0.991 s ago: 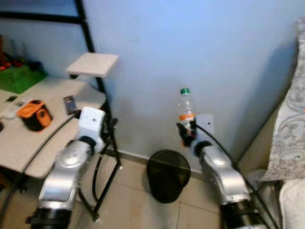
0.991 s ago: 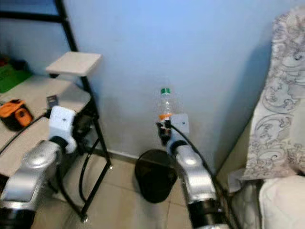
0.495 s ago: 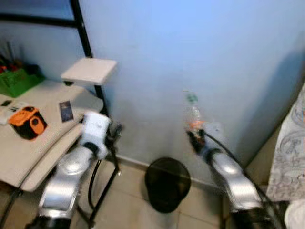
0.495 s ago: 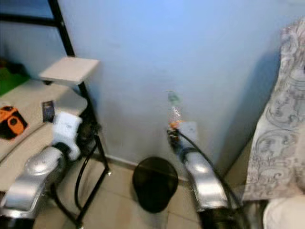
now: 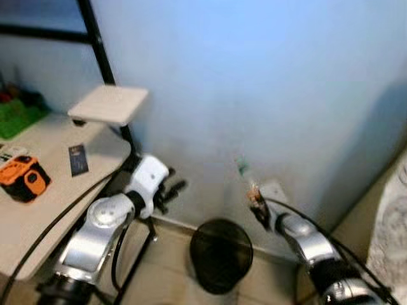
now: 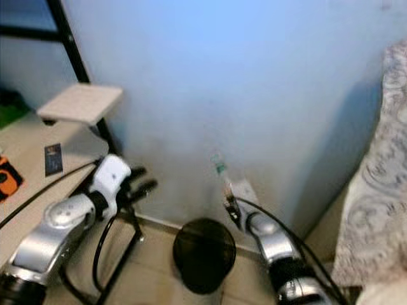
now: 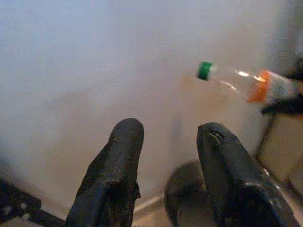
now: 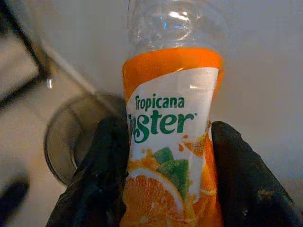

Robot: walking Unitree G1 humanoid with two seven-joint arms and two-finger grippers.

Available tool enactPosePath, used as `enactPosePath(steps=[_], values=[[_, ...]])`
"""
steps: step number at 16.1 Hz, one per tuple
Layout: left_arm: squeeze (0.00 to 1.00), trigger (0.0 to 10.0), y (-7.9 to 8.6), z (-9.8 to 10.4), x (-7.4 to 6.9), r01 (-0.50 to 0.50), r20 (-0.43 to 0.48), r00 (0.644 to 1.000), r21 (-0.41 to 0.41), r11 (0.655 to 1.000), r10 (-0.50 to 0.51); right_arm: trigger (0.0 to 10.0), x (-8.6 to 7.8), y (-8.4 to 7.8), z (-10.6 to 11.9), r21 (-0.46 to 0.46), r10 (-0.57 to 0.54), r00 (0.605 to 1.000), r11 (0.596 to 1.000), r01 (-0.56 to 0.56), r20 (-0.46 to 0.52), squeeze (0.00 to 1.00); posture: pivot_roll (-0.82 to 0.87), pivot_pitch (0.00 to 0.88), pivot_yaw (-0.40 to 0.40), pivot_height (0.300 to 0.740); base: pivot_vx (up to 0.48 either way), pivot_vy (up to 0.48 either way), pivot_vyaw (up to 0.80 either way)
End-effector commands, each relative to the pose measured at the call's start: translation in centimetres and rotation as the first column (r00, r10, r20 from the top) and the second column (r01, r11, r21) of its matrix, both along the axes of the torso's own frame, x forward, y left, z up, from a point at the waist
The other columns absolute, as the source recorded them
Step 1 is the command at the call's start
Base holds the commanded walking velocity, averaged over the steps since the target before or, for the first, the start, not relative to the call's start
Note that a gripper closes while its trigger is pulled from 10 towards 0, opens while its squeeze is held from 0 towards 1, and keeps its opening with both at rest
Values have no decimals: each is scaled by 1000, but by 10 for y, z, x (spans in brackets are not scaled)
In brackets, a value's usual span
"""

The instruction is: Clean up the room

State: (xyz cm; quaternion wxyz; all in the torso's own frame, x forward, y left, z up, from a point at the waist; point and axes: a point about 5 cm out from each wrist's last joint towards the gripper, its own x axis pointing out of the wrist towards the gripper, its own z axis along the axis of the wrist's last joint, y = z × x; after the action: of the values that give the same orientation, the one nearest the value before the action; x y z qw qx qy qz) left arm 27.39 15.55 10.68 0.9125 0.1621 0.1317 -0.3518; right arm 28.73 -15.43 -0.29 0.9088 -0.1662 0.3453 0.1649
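Bottle: the bottle [image 8: 173,127] is lower now and tips toward the bin [image 5: 220,254]. A second ago it stood up straight and high.
Right gripper: the right gripper [image 8: 165,179] is clamped on the bottle, one finger on each side of the label.
Left gripper: the left gripper [image 7: 170,170] has its fingers apart and holds nothing. It has swung out in front of the wall.
Bin: black, on the floor by the wall, just under the bottle.
Meaning: the bottle looks close to being dropped in. It is not let go yet.
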Motion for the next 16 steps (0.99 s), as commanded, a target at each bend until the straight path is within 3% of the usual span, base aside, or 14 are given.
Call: enactPosePath(steps=[1, 5, 9, 13, 16], values=[[0, 10000, 7, -1, 1, 51, -19, 999, 46, 998, -50, 10000, 7, 21, 6, 3, 102, 994, 995, -102, 26, 0, 161, 0, 16, 740, 319, 0, 0], [0, 10000, 17, -8, -3, 216, -63, 976, 185, 959, -208, 10000, 7, 27, -5, -80, 158, 986, 984, -161, -44, 0, 187, 0, -12, 740, 286, 0, 0], [0, 10000, 21, -7, -6, 281, -84, 959, 162, 946, -270, 10000, 3, 32, -12, -149, 138, 987, 978, -150, -84, 0, 186, 0, -16, 740, 62, 0, 0], [0, 10000, 24, -14, -12, 379, -148, 924, 242, 893, -352, 10000, -3, 32, -19, -135, 126, 987, 981, -139, -100, 0, 187, 0, -23, 740, 0, 0, 0], [0, 10000, 25, -14, -12, 393, -152, 918, 249, 885, -365, 10000, -6, 22, -22, -135, 117, 987, 982, -130, -106, 0, 187, 0, -25, 740, 0, 0, 0]])
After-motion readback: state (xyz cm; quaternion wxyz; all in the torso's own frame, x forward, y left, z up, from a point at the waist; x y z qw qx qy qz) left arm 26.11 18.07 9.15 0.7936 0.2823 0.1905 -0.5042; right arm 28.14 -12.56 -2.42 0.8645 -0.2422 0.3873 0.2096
